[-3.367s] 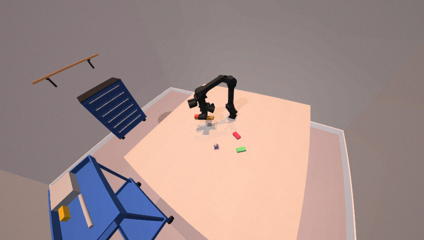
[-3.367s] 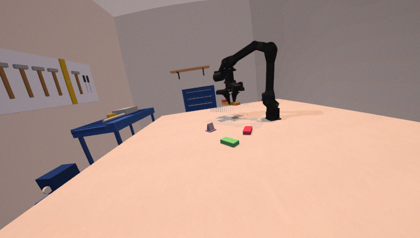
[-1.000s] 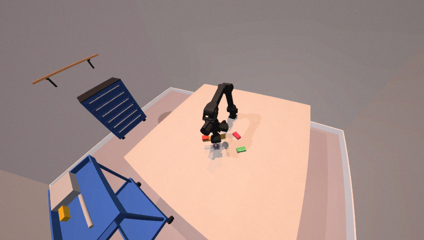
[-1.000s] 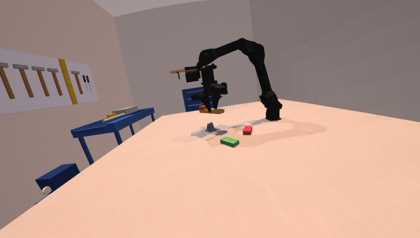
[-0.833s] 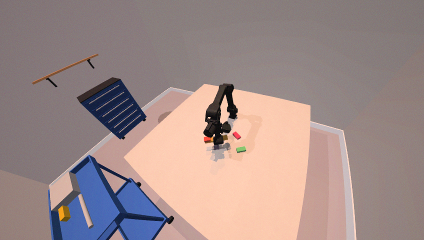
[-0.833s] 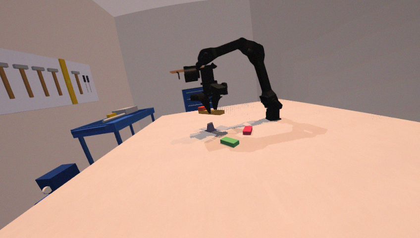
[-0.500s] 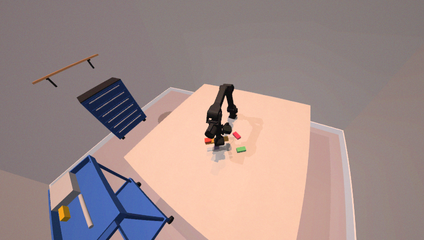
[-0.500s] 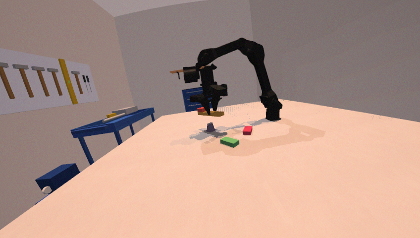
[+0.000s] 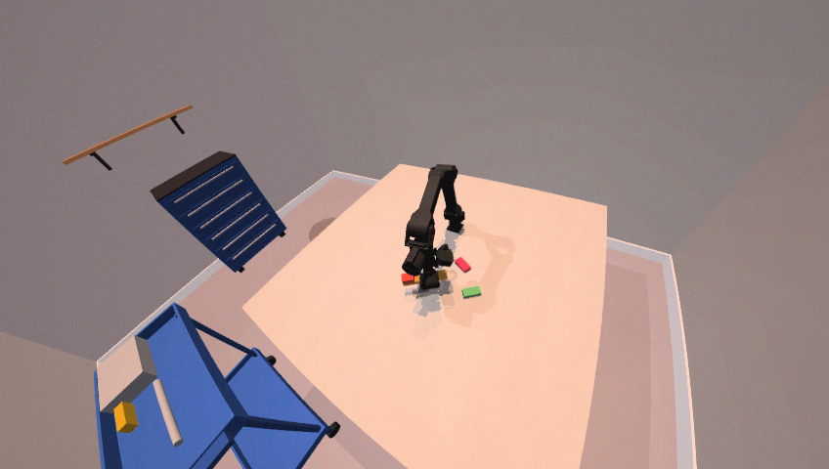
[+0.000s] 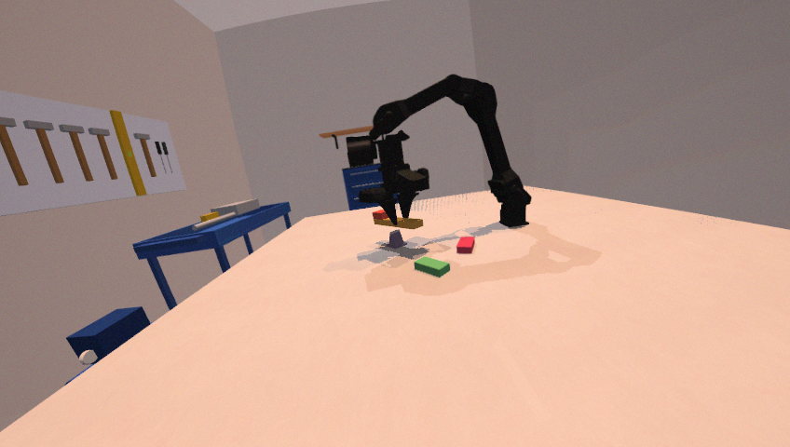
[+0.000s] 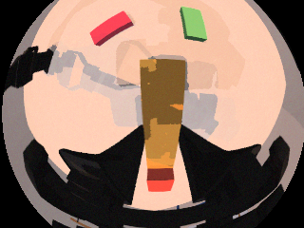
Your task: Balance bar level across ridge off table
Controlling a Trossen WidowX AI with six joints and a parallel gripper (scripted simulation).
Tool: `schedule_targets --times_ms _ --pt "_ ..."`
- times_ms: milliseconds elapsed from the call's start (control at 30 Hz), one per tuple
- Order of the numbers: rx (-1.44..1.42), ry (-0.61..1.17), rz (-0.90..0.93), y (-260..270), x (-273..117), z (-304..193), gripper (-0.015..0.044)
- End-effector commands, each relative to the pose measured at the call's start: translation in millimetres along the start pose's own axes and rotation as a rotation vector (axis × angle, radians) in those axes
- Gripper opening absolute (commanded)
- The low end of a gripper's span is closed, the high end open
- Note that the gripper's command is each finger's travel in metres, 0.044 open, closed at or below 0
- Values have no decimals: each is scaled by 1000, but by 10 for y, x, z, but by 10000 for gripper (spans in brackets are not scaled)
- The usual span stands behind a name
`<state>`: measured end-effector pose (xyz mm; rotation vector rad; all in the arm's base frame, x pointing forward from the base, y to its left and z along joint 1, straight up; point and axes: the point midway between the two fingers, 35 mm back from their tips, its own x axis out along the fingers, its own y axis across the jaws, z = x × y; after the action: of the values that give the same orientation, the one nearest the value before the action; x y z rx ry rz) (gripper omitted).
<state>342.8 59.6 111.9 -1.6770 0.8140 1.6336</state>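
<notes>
My gripper point(image 9: 429, 280) point(image 10: 400, 220) point(image 11: 161, 128) is shut on the yellow-brown bar point(image 9: 442, 275) point(image 10: 413, 223) point(image 11: 163, 95), with a finger on each long side. The bar hangs above the table, looking near level in the exterior view. An orange-red block point(image 9: 408, 277) point(image 10: 379, 214) point(image 11: 161, 185) sits on one end of it. The small grey-purple ridge point(image 10: 395, 238) stands on the table below the bar, with a gap between them. The ridge is hidden in the top view and cannot be made out under the bar in the wrist view.
A crimson block point(image 9: 462, 264) point(image 10: 465, 244) point(image 11: 112, 28) and a green block point(image 9: 471, 291) point(image 10: 431, 266) point(image 11: 193, 24) lie on the table point(image 9: 511, 371) point(image 10: 498, 354) near the bar. A blue cart point(image 9: 192, 371) stands beyond the table's edge.
</notes>
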Motion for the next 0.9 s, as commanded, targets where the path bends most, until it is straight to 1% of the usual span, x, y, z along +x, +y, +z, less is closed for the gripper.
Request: schedule_targets --times_ms 0,167,867 --pt "4 3 1 7 55 -6 0" --pt "4 3 1 14 121 -5 0" --pt "4 3 1 14 127 -7 0"
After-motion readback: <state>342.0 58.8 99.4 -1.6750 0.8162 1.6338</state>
